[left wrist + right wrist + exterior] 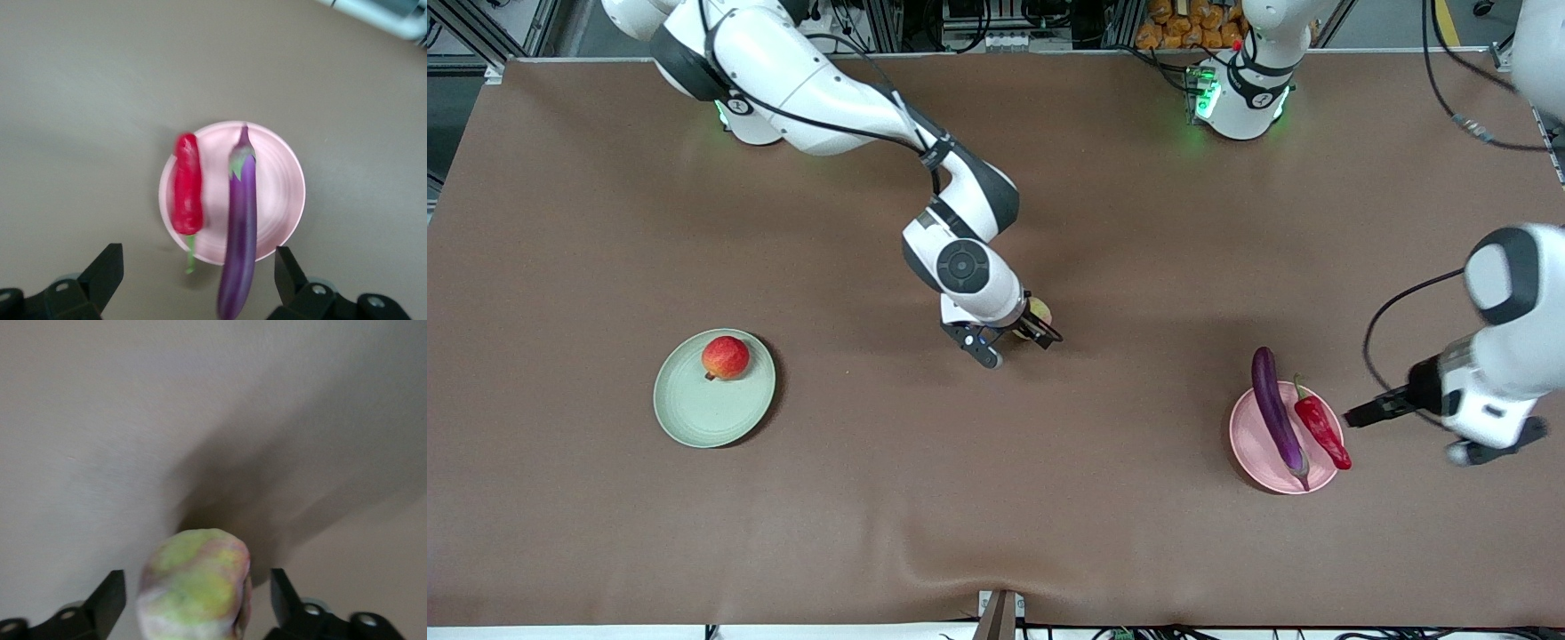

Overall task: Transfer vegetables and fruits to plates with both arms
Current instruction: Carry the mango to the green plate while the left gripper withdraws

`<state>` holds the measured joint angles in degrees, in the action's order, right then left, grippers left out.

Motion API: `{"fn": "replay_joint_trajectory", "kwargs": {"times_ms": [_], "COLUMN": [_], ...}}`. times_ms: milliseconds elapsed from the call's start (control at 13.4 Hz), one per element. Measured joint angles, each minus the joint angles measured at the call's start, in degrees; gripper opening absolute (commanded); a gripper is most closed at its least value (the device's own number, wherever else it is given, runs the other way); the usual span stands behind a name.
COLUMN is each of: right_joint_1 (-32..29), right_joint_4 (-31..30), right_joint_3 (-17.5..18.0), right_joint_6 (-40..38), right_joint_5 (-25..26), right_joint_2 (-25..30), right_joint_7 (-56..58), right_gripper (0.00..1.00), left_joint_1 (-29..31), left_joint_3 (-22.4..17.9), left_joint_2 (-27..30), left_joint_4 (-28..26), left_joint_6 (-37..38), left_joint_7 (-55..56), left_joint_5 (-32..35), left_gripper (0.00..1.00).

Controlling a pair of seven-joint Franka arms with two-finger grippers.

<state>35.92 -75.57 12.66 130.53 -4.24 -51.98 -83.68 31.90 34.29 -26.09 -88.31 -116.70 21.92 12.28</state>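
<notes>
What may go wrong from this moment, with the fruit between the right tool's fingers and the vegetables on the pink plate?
1. The right tool is open around the pale fruit; being round, it may roll or slip when the fingers close.
2. The eggplant overhangs the pink plate, and the chili lies at its rim. A bump from the open left tool beside them might push either off.

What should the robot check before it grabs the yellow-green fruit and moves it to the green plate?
1. Right gripper open around the yellow-green fruit: ok, a finger shows on each side, gaps both sides.
2. Fruit squeezed firmly: not ok, not gripped yet.
3. Green plate has room: ok, only the red fruit sits near its rim.
4. Eggplant and chili pepper on the pink plate: ok, though both overhang the rim.
5. Left gripper out of the way: ok, open, empty, over the pink plate's edge.
</notes>
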Motion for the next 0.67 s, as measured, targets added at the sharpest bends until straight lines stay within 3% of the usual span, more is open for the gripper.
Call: {"fn": "replay_joint_trajectory", "kwargs": {"times_ms": [75, 373, 671], "right_joint_1": [1.0, 0.7, -8.3], "right_joint_4": [0.1, 1.4, 4.9], "right_joint_3": [-0.9, -3.0, -3.6], "right_joint_6": [0.4, 0.0, -11.8], "right_joint_5": [0.0, 0.2, 0.3], "right_joint_2": [-0.4, -0.5, 1.2], "right_joint_7": [-1.6, -3.5, 5.7], "right_gripper": [0.01, 0.0, 0.0], "left_joint_1": [0.7, 2.0, 1.9], "left_joint_3": [0.0, -0.2, 0.1], "left_joint_2": [3.5, 12.6, 18.9], "left_joint_4": [1.4, 6.2, 6.6], "left_joint_6": [3.9, 16.1, 21.6], "left_joint_7": [-1.9, -10.6, -11.1], "left_joint_5": [0.0, -0.2, -1.2], "left_gripper": [1.0, 1.0, 1.0]}}
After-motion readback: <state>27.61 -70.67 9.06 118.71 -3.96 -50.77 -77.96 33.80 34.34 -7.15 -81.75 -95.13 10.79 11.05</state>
